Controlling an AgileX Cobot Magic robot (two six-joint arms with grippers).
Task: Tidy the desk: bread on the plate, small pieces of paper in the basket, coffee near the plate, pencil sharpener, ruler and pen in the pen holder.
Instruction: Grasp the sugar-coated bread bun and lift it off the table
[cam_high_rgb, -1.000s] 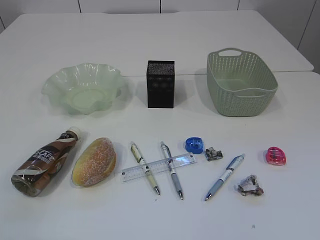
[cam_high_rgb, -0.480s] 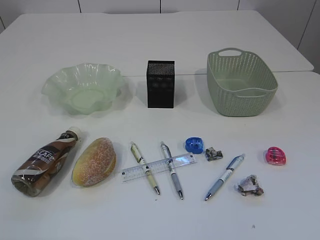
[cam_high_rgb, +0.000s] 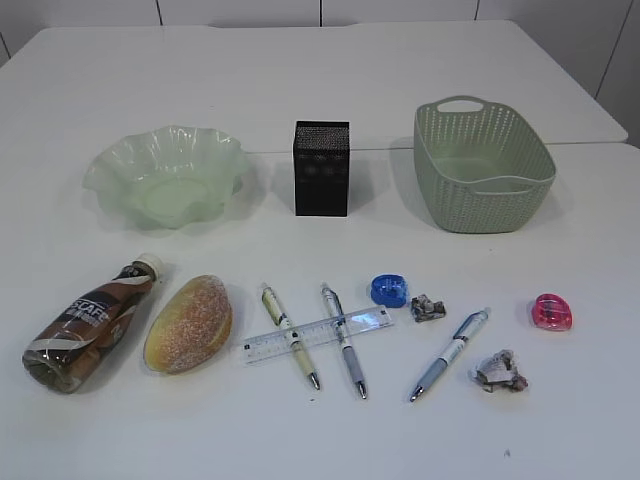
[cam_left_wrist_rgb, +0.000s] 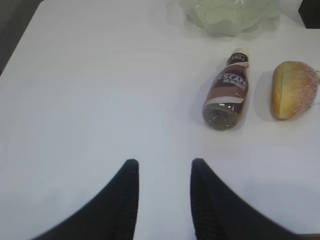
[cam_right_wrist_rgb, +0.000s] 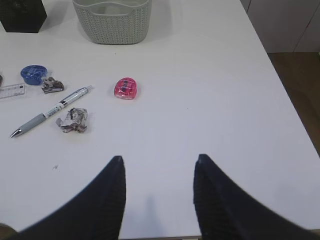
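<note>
On the white desk (cam_high_rgb: 580, 250) the ruffled green plate (cam_high_rgb: 110, 170) is back left, the black mesh pen holder (cam_high_rgb: 321, 168) in the middle and the basket (cam_high_rgb: 520, 185) back right. In front lie the coffee (cam_high_rgb: 88, 322), the bread (cam_high_rgb: 189, 322), the clear ruler (cam_high_rgb: 262, 345) across two pens (cam_high_rgb: 290, 335), a third pen (cam_high_rgb: 448, 354), a blue pencil sharpener (cam_high_rgb: 389, 290), a pink one (cam_high_rgb: 551, 312) and two crumpled papers (cam_high_rgb: 428, 308) (cam_high_rgb: 501, 371). My left gripper (cam_left_wrist_rgb: 165, 161) hangs open and empty, left of the coffee (cam_left_wrist_rgb: 227, 92). My right gripper (cam_right_wrist_rgb: 159, 157) is open and empty, nearer than the pink sharpener (cam_right_wrist_rgb: 126, 88).
Neither arm shows in the exterior view. The desk's right edge (cam_right_wrist_rgb: 295, 115) runs well to the right of my right gripper, with floor beyond. The desk's left edge (cam_left_wrist_rgb: 22, 45) shows at the upper left of the left wrist view.
</note>
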